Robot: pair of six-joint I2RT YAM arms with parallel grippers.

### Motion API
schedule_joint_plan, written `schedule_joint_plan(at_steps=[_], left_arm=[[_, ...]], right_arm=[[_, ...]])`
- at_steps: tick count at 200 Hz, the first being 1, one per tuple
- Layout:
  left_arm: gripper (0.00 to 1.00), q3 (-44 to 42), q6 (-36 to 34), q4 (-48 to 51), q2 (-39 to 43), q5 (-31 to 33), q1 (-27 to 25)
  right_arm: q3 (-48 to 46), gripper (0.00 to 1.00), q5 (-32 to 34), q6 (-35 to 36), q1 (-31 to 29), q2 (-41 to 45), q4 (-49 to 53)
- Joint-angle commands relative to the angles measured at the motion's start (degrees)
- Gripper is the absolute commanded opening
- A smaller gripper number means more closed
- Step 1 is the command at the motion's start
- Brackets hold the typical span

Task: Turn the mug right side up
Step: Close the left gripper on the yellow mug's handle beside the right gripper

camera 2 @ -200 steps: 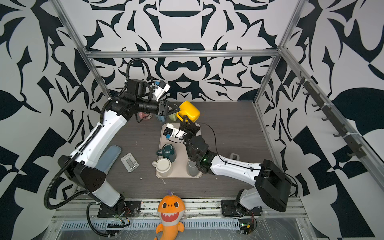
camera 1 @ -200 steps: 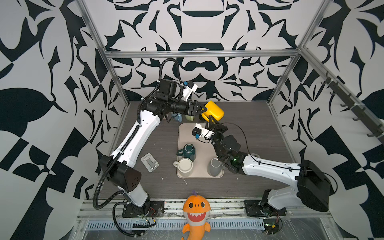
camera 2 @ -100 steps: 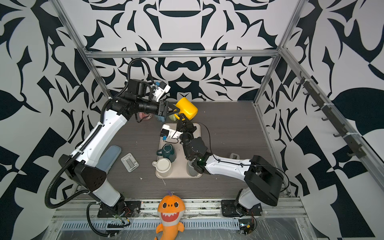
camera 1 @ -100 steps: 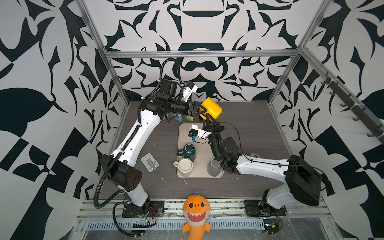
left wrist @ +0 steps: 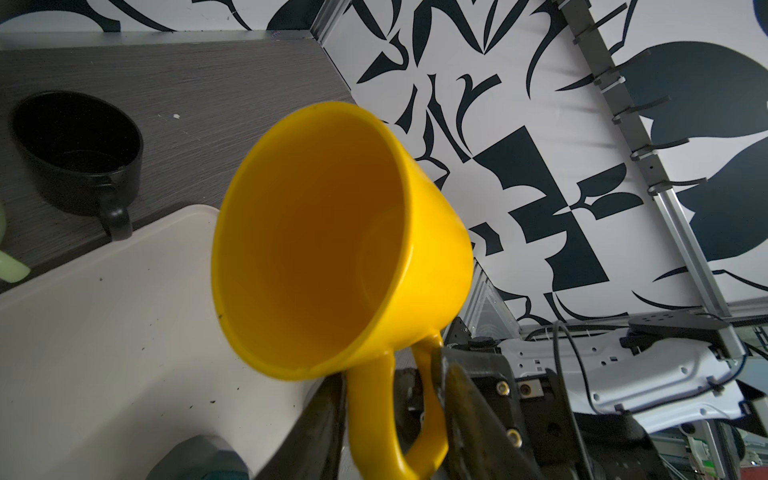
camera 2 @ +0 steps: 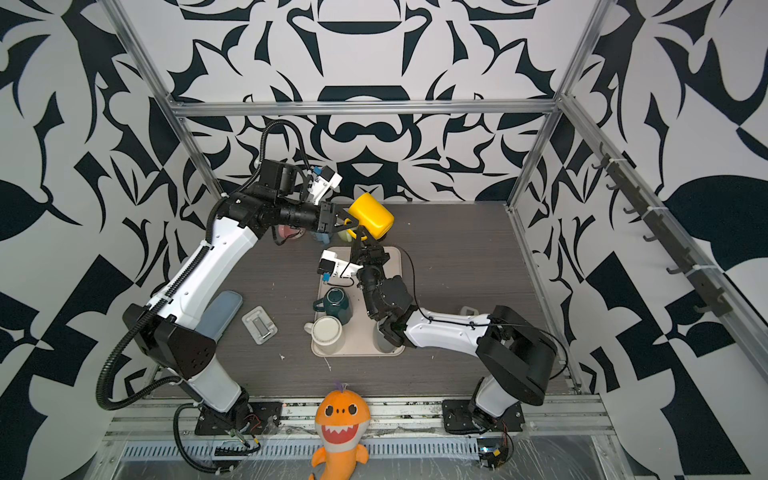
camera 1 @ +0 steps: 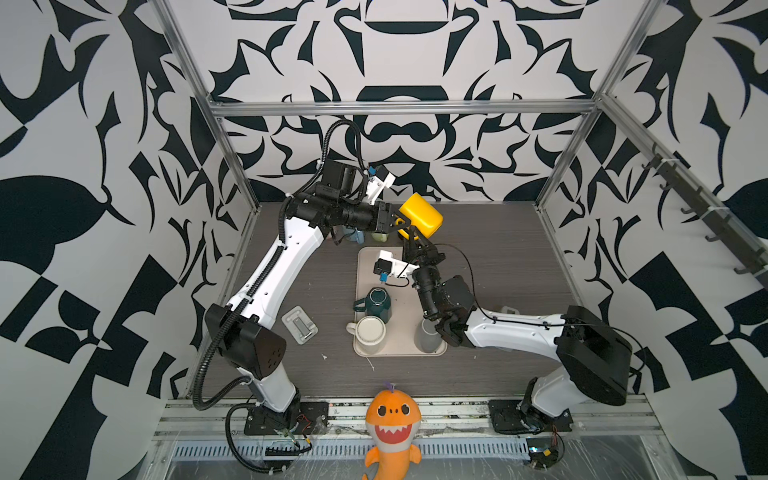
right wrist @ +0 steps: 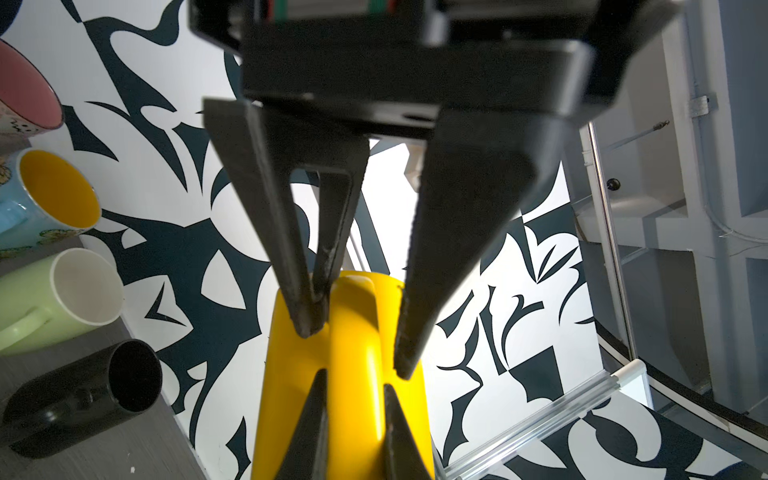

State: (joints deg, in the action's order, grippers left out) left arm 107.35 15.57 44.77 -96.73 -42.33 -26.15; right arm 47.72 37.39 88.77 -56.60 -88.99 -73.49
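Two arms on the yellow mug (camera 1: 420, 212), upper-middle of frame: right fingers (camera 1: 412, 243) pinch its handle from below, mouth faces my left fingers (camera 1: 395, 216). Can't tell if the left ones are gripping.

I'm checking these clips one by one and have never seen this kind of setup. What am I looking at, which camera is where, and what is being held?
Two white robot arms stand at the near edge of a grey table. Both top views look down on the whole scene. The other two pictures come from a camera on each arm's wrist.

The right claw is shut on the handle of a yellow mug, which is lifted in the air and tilted. The left claw straddles the same handle; I cannot tell whether it presses.

A beige tray carries a dark green mug, a white mug and a grey cup. A black mug sits on the table beside the tray. An orange plush shark sits in front.
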Motion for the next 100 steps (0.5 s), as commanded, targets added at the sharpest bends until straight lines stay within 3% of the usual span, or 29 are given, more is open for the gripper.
schedule_joint_plan(at_steps=[1, 52, 79, 100], left_arm=[[0.4, 1.11, 0.38, 0.23, -0.82, -1.29, 0.14], [0.21, 0.74, 1.16, 0.05, -1.27, -1.95, 0.09], [0.0, 0.61, 1.99, -0.04, -1.77, -2.3, 0.14], [0.0, -0.2, 2.27, -0.04, -1.86, -2.49, 0.09]], right_arm=[[3.73, 0.0, -4.91, 1.14, -0.79, 2.07, -8.62], [3.54, 0.0, -5.9, 1.36, -0.88, 1.8, -8.6], [3.56, 0.0, -6.1, 1.51, -1.01, 1.56, -8.59], [3.78, 0.0, -5.96, 1.2, -0.99, 1.89, -8.57]])
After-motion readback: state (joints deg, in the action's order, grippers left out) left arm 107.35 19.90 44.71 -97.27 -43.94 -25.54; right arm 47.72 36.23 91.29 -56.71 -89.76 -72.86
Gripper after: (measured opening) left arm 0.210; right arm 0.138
